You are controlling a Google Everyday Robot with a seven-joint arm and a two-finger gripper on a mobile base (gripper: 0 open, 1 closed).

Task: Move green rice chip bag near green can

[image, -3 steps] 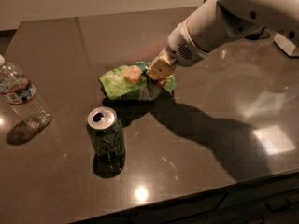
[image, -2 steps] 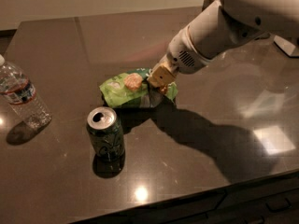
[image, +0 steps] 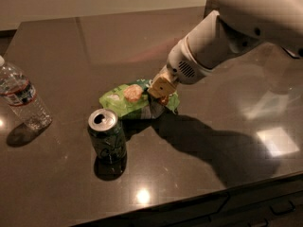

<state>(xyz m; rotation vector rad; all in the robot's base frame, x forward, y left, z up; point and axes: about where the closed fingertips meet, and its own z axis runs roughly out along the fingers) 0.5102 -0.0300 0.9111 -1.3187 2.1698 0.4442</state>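
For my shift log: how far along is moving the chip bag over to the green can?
Mostly done: the green rice chip bag lies just behind the green can. In hand: the hand is on the bag's right end. Left: withdrawing the hand.

Dark glossy tabletop [image: 213, 141], glare spots on it. Gripper [image: 160, 90] is low over its middle, on the right end of the green rice chip bag [image: 125, 100], which lies flat. Green can [image: 107, 135] upright, left of gripper and nearer the camera, just beside bag. Water bottle [image: 21, 98] upright, well left.
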